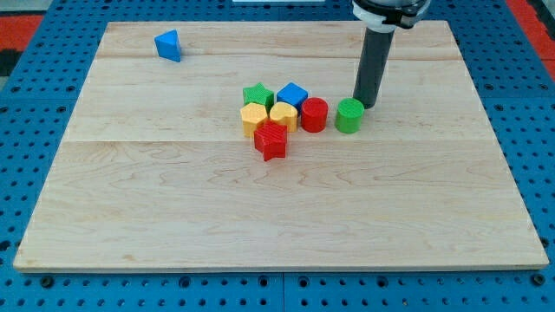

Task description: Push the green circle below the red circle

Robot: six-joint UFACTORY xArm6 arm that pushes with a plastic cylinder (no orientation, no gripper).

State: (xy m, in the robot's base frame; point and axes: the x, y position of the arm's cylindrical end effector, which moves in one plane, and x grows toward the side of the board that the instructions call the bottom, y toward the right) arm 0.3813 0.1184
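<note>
The green circle (349, 115) sits just right of the red circle (314, 115), a small gap between them. My tip (365, 105), a bare rod without fingers, stands just beside the green circle's upper right on the wooden board (173, 199).

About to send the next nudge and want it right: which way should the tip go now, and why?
Probably push toward the view's bottom, angled slightly left. My tip sits just above and right of the green circle, which lies right of the red circle, about level with it. That stroke should carry green down along red's right side, toward the bare board below it.
</note>
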